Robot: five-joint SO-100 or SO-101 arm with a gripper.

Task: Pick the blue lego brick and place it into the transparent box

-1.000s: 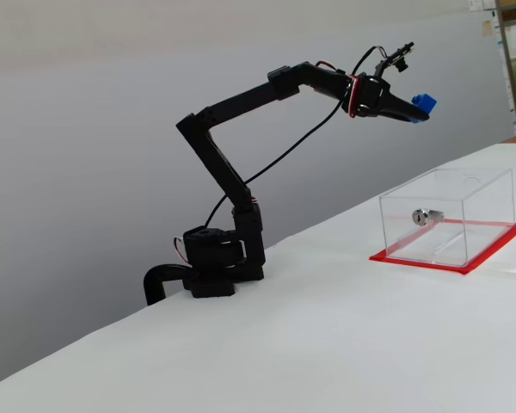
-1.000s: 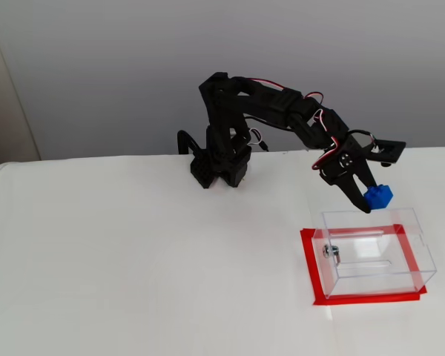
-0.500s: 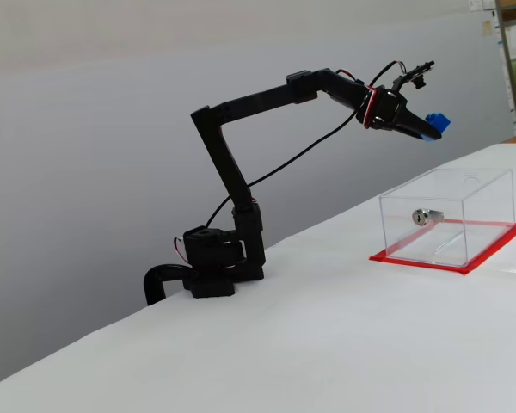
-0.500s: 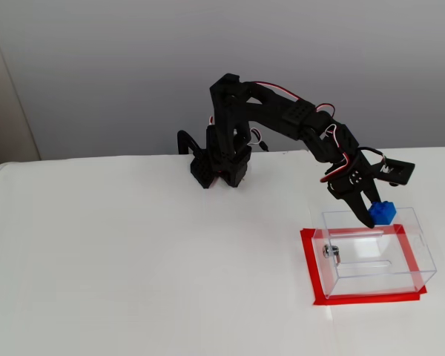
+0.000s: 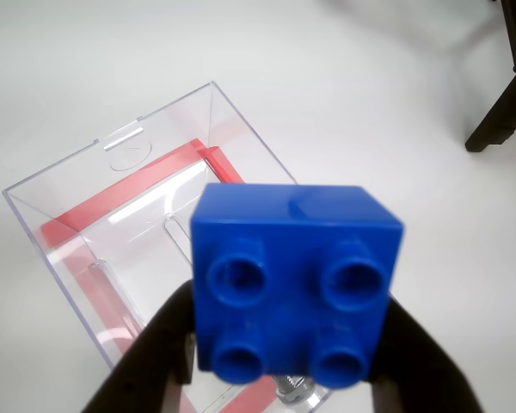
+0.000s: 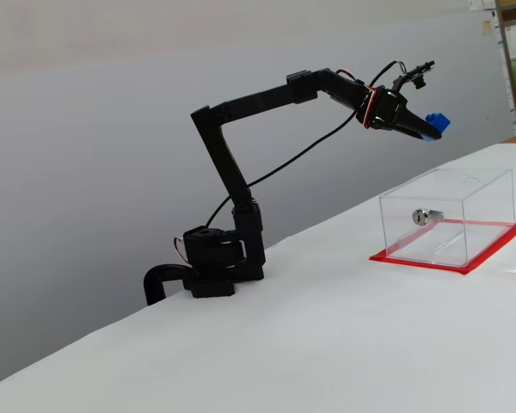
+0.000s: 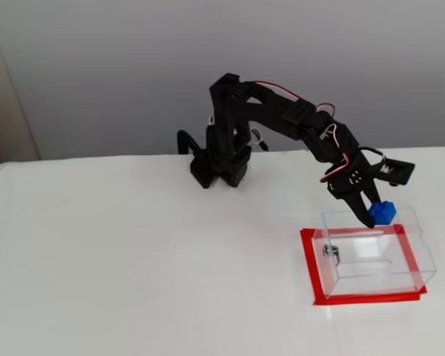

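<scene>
The blue lego brick [image 5: 294, 280] fills the middle of the wrist view, studs toward the camera, clamped between my black fingers [image 5: 150, 353]. My gripper [image 6: 432, 129] is shut on the blue lego brick [image 6: 437, 123] and hangs high in the air above the transparent box [image 6: 447, 215]. From the other fixed view the gripper [image 7: 377, 216] with the brick [image 7: 383, 212] sits over the far edge of the transparent box [image 7: 374, 256]. The box is clear acrylic on a red base, with a silver lock [image 6: 425, 216] on one wall. Below the brick, the wrist view shows the box [image 5: 129, 249] open at the top.
A white table [image 7: 133, 267] carries the arm's black base [image 7: 219, 167] at its back edge. A grey wall stands behind. A dark stand leg [image 5: 503, 95] shows at the wrist view's upper right.
Over the last second the arm stretched out toward the box, carrying the brick slightly further out and lower over its far edge. Since half a second ago it has barely moved.
</scene>
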